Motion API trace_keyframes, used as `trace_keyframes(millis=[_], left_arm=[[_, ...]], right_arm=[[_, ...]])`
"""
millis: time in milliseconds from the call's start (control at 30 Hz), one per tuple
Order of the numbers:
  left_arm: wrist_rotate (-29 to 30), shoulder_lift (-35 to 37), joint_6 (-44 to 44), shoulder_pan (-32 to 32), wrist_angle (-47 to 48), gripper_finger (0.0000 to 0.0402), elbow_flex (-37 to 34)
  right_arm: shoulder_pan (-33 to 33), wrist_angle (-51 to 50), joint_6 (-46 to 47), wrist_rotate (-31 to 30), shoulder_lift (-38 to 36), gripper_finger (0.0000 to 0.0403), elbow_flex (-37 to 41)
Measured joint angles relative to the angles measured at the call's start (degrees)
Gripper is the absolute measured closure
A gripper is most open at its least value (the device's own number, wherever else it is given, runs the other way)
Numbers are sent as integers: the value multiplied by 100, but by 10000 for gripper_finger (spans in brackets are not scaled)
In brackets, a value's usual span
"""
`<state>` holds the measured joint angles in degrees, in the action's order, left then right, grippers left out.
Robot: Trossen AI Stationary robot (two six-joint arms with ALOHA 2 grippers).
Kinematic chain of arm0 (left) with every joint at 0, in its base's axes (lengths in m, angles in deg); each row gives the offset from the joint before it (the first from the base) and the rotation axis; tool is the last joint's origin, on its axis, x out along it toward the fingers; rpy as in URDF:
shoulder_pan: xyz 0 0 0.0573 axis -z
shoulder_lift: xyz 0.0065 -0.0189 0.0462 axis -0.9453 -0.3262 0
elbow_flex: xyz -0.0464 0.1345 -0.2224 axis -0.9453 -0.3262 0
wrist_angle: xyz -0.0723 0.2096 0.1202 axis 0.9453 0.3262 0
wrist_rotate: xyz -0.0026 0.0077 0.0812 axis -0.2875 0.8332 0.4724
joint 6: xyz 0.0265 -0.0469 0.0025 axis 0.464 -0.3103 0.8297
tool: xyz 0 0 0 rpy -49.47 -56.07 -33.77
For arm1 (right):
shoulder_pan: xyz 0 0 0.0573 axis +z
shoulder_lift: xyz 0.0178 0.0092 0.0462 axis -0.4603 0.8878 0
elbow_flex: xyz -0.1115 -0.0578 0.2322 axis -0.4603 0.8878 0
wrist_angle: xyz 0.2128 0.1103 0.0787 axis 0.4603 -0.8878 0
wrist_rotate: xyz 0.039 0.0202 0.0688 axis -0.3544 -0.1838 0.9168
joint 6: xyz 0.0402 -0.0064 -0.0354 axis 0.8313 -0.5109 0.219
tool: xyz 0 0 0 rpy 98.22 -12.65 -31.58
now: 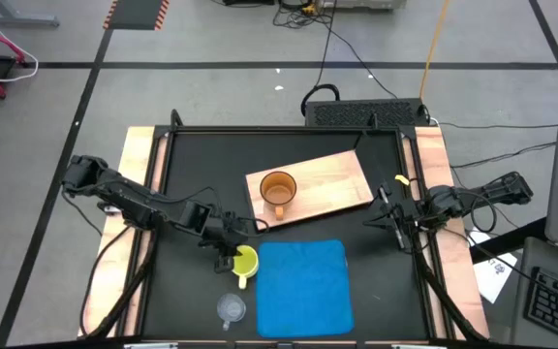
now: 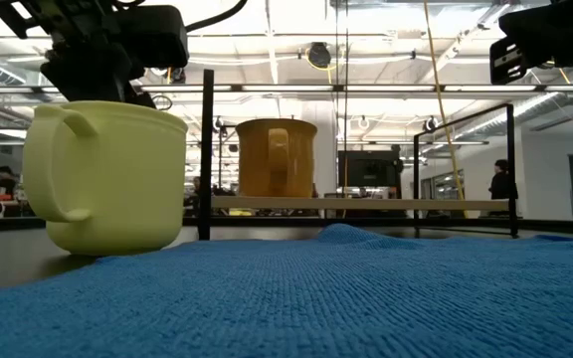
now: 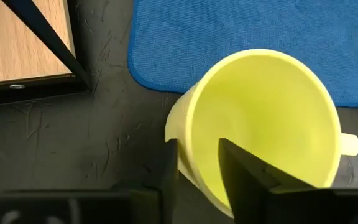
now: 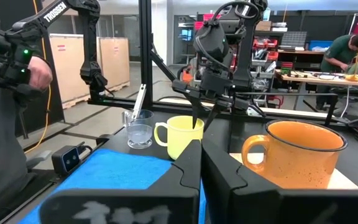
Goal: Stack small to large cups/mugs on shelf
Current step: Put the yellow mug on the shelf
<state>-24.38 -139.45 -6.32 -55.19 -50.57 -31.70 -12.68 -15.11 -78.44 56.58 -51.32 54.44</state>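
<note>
The yellow mug point(image 1: 247, 262) stands on the black table at the blue mat's left edge, upright in the low view point(image 2: 107, 174). My left gripper point(image 3: 197, 142) is open around the mug's rim. The amber-brown mug point(image 1: 278, 190) stands upright on the light-wood shelf board point(image 1: 332, 179). The small clear cup point(image 1: 231, 308) stands on the table nearer the front edge, also in the right wrist view point(image 4: 139, 130). My right gripper point(image 1: 392, 221) waits shut and empty near the board's right end. My left gripper is around the yellow mug's rim wall point(image 3: 188, 155), on the side opposite the handle point(image 3: 350, 144), with one finger point(image 3: 241, 174) inside the mug and one point(image 3: 170, 165) outside. The fingers come from above, slanting from the table's left. The mug is upright, its base at table level.
The blue mat point(image 1: 301, 286) lies on the table's near middle. A black frame with upright posts point(image 2: 207, 149) surrounds the work area. Wooden side rails point(image 1: 139, 184) run along both sides. People stand in the room beyond point(image 4: 347, 53).
</note>
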Motion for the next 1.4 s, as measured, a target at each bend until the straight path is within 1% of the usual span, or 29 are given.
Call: trace_keyframes(millis=[233, 300, 500, 667, 933, 1133, 1200, 1300, 1400], left_arm=[[30, -2, 144, 0, -14, 374, 0], [20, 0, 195, 0, -20, 391, 0], [31, 0, 231, 0, -37, 394, 0], [114, 2, 425, 0, -335, 396, 0], [220, 158, 400, 37, -304, 397, 0], [374, 677, 369, 60, -130, 397, 0], [584, 932, 457, 101, 67, 397, 0], [847, 1282, 602, 178, 112, 397, -1], [1234, 1605, 681, 286, 56, 397, -113]], right_arm=[[0, 0, 0, 0, 0, 403, 0], [0, 0, 0, 0, 0, 403, 0], [1, 0, 0, 1, 0, 403, 0], [1, -2, 4, 2, 0, 403, 0], [1, 0, 43, 2, 0, 403, 0], [2, -2, 105, 4, 0, 403, 0], [1, 0, 103, 4, -2, 403, 0], [1, 2, 104, 3, -2, 403, 0], [0, 0, 105, 3, 0, 403, 0]])
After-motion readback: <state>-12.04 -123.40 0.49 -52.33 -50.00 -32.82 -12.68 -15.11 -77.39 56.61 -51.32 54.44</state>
